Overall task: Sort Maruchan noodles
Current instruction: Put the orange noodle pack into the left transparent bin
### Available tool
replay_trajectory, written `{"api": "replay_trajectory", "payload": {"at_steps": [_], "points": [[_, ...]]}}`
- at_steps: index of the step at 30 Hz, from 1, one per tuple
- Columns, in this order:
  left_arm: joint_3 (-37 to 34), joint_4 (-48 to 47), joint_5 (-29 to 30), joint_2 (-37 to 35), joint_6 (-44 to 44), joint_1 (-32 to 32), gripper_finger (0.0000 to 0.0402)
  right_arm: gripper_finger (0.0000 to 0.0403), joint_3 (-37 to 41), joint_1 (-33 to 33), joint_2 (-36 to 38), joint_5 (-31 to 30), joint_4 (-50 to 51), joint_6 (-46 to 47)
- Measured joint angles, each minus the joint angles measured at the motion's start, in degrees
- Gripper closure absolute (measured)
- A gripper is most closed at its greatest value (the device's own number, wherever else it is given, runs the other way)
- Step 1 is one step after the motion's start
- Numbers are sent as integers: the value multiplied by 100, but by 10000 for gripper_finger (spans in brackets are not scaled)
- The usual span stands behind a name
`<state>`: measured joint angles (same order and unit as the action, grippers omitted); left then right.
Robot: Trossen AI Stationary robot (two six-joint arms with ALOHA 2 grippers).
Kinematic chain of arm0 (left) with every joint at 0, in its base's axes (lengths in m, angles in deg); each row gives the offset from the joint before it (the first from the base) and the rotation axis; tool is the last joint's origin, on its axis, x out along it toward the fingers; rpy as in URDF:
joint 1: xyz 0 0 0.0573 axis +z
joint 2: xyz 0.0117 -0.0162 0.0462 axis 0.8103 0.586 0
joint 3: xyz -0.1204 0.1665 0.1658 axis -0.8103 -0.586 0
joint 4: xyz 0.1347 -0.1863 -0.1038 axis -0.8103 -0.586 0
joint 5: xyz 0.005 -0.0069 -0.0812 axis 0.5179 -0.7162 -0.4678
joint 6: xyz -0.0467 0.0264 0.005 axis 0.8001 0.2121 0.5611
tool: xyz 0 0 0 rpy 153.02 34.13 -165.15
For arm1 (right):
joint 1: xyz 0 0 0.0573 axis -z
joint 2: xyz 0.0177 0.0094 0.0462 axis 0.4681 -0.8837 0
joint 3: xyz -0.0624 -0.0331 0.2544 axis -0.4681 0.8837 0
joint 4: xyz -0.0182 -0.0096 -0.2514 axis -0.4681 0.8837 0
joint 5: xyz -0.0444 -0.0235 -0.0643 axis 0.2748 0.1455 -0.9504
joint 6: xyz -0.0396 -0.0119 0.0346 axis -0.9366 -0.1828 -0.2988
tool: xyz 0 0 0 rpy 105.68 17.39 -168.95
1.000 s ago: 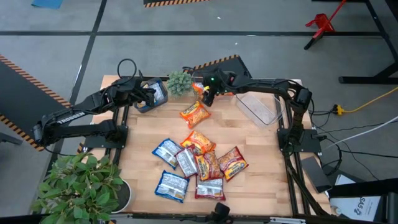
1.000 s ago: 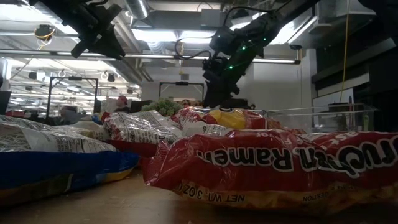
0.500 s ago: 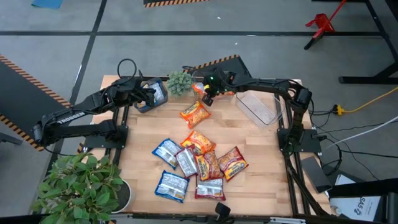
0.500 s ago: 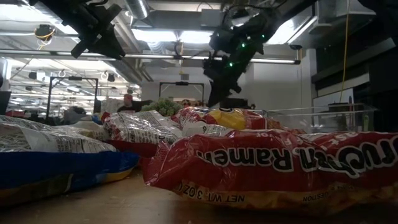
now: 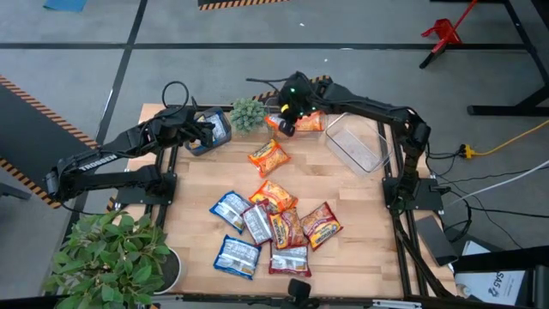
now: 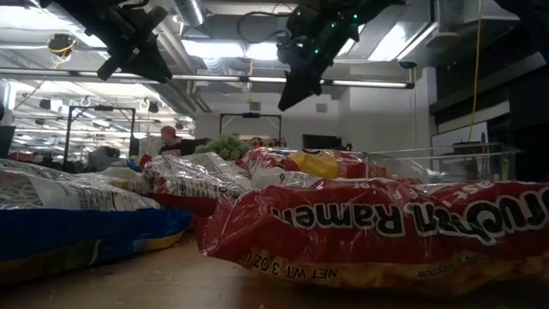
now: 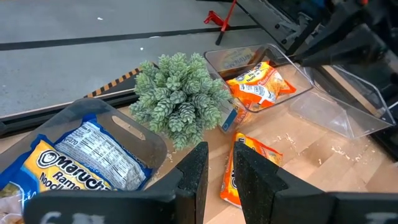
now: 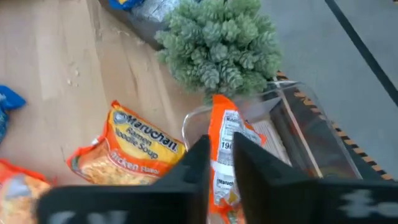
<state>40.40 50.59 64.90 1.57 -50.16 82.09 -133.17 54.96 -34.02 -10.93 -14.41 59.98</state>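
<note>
Several Maruchan packets, blue-and-white, orange and red, lie overlapping in a pile [image 5: 270, 227] at the table's near middle; a red one [image 6: 386, 227] fills the low view. One orange packet [image 5: 268, 157] lies alone farther back. Another orange packet [image 8: 227, 149] leans inside a clear bin [image 5: 310, 122] at the far edge. My right gripper [image 5: 290, 116] hangs slightly open above that bin, well off the table [image 6: 285, 99]. My left gripper [image 7: 221, 180] waits slightly open over the grey bin [image 5: 210, 133], where a blue-and-yellow packet [image 7: 87, 162] lies.
A small green plant [image 5: 247, 113] stands between the grey bin and the clear bin. A second, larger clear bin [image 5: 356, 146] sits toward the right edge. A big leafy plant [image 5: 111, 253] stands by the table's near left corner. Bare wood lies left and right of the pile.
My right gripper has risen from the clear bin at the far edge and drawn a little toward the far edge, closing most of the way. The orange packet stays leaning in that bin.
</note>
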Motion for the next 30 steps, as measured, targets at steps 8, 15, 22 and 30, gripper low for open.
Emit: {"api": "replay_trajectory", "payload": {"at_steps": [8,15,22,30], "points": [[0,0,0,0,0,0,333,179,80,-2,-762,-124,-352,19],[0,-145,-2,0,28,1,333,144,72,40,-1198,-771,-402,160],[0,-166,2,0,33,1,333,283,83,28,-1243,-760,-324,144],[0,-166,52,1,33,0,333,396,-345,39,-1243,-405,301,280]]}}
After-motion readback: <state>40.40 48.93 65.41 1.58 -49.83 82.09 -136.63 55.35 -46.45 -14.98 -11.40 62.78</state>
